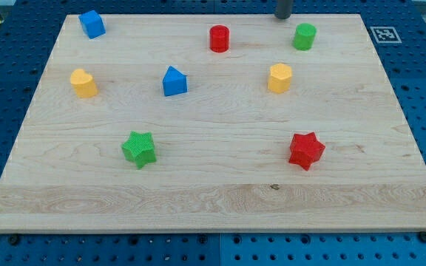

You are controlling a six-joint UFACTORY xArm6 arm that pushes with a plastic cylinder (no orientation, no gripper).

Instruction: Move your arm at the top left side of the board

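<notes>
My tip (282, 16) shows at the view's top edge, right of centre, just left of the green cylinder (305, 36) and right of the red cylinder (219, 38). It touches no block. The wooden board (213, 192) fills the view. A blue cube (92, 24) sits at the board's top left corner. A yellow heart-like block (83, 83) lies below it. A blue house-shaped block (174, 81) is left of centre. A yellow hexagonal block (279, 77) is right of centre. A green star (139, 148) and a red star (306, 151) lie lower down.
A blue perforated table (6, 81) surrounds the board. A black-and-white marker tag (384, 34) sits off the board's top right corner.
</notes>
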